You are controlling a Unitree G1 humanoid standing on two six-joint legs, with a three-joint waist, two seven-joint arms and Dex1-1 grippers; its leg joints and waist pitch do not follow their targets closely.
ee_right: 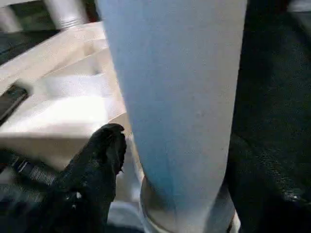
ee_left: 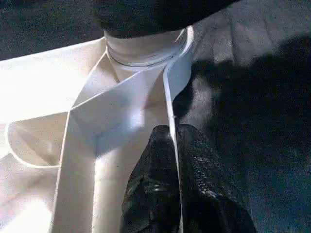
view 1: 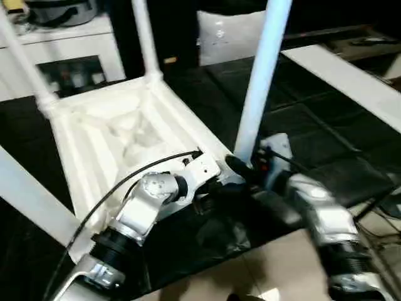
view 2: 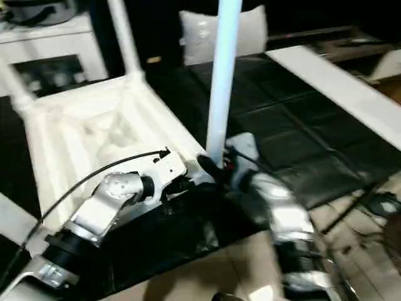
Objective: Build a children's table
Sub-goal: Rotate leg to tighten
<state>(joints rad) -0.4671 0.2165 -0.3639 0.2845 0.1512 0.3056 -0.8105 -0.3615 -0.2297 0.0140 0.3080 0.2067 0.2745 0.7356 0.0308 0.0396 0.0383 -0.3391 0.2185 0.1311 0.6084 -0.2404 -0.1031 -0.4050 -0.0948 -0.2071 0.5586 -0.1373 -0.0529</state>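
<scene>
The children's table lies upside down on a black mat, its ribbed white top facing up. Legs stand in its corner sockets: two at the far side, one at the near left, and a near right leg rising tall. My left gripper is shut on the thin rim wall of the top, just beside that near right socket. My right gripper sits at the base of the near right leg, jaws open around it, one finger a sliver away from it.
A white cabinet stands at the back left and a white cushion behind the table. A long white board runs along the right. The black mat ends near me at tan floor, with cables at the right.
</scene>
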